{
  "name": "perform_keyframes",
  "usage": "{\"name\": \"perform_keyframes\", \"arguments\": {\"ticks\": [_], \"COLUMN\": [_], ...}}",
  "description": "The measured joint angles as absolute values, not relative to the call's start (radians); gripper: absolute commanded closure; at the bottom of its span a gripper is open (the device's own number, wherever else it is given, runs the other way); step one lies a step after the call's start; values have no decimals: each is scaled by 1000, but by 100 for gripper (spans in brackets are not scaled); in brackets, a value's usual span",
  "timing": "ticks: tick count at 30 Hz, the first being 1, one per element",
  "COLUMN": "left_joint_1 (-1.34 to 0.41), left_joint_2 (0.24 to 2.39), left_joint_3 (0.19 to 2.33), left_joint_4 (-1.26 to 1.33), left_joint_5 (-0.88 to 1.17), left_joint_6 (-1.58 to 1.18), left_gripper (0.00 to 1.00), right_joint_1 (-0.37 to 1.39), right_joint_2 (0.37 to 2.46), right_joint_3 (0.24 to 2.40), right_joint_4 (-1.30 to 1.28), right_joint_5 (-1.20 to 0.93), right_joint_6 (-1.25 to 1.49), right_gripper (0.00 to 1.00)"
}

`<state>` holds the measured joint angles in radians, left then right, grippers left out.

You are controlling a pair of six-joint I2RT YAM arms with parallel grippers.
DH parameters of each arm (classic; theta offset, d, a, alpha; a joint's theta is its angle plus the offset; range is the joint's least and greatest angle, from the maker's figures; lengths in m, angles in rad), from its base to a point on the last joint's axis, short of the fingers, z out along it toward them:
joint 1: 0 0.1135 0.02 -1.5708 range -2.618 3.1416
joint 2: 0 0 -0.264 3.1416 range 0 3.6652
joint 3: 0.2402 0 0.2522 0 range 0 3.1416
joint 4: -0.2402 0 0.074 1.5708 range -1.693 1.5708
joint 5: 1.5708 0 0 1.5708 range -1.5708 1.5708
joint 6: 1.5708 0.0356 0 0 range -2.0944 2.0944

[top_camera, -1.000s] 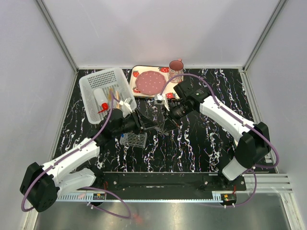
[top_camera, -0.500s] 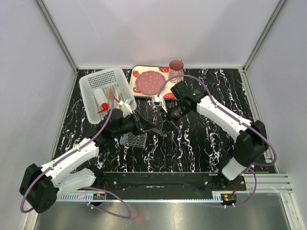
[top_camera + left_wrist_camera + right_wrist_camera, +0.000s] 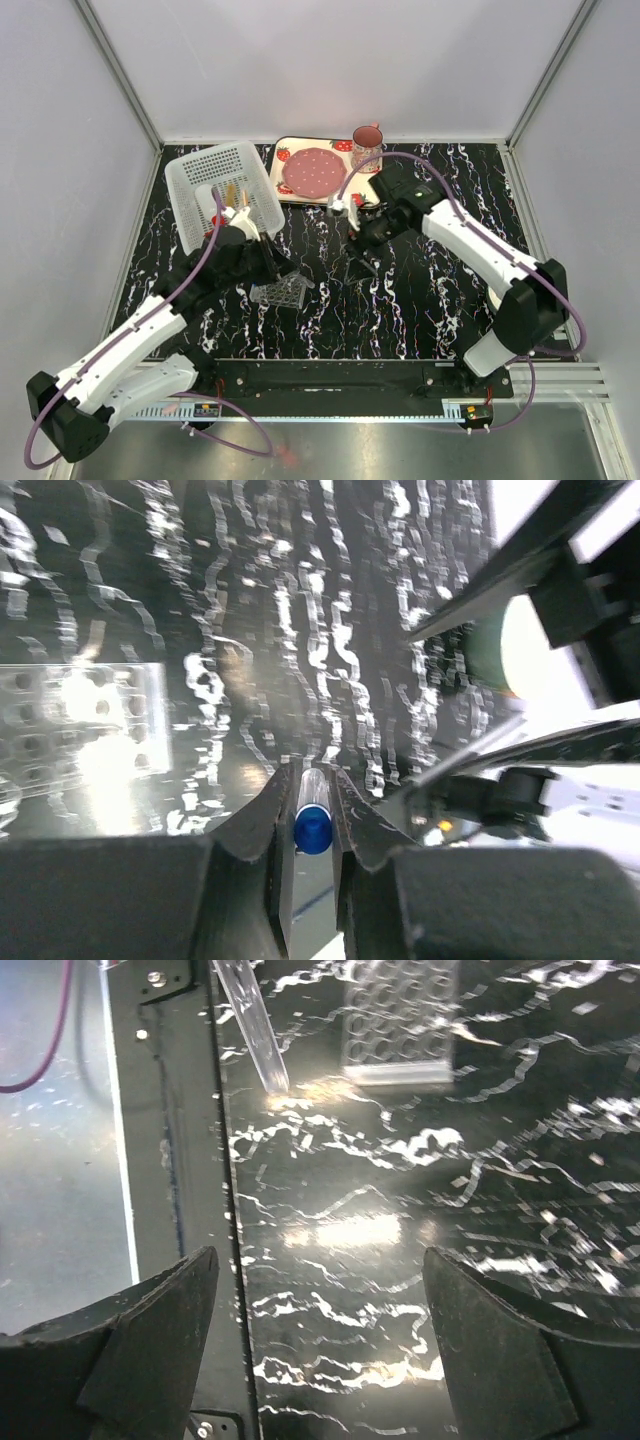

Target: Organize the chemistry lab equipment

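Tube gripped on the left
The left gripper (image 3: 310,777) clamps a blue-tipped tube (image 3: 312,827); the right gripper (image 3: 318,1260), fingers wide apart, hangs right of the rack (image 3: 280,293).

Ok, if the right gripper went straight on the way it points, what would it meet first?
Probably the bare marbled tabletop just ahead of the open right gripper; nothing lies between its jaws. The clear tube rack and the tip of a clear tube sit farther on, though depth is unclear.
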<state>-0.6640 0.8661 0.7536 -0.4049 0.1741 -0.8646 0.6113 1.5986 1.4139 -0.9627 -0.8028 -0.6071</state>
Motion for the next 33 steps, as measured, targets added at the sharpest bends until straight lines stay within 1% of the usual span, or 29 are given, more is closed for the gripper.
{"name": "perform_keyframes", "arguments": {"ticks": [6,10,15,22,33], "left_joint_1": [-664,-664,-664,-664,-664], "left_joint_2": [863,929,1019,1094,1176], "left_joint_3": [855,881,884,884,879], "left_joint_4": [-619,-673,-690,-656,-550], "left_joint_5": [-43,-143,-224,-291,-331], "left_joint_6": [-709,-622,-538,-476,-441], "left_gripper": [93,92,92,92,91], "right_joint_1": [423,319,246,187,174], "right_joint_2": [1478,1430,1373,1361,1361], "right_joint_3": [1332,1257,1153,1108,1100], "right_joint_4": [-919,-873,-821,-781,-775], "right_joint_5": [-768,-781,-833,-886,-937], "right_joint_6": [-614,-602,-590,-589,-606], "right_gripper": [10,3,3,3,3]}}
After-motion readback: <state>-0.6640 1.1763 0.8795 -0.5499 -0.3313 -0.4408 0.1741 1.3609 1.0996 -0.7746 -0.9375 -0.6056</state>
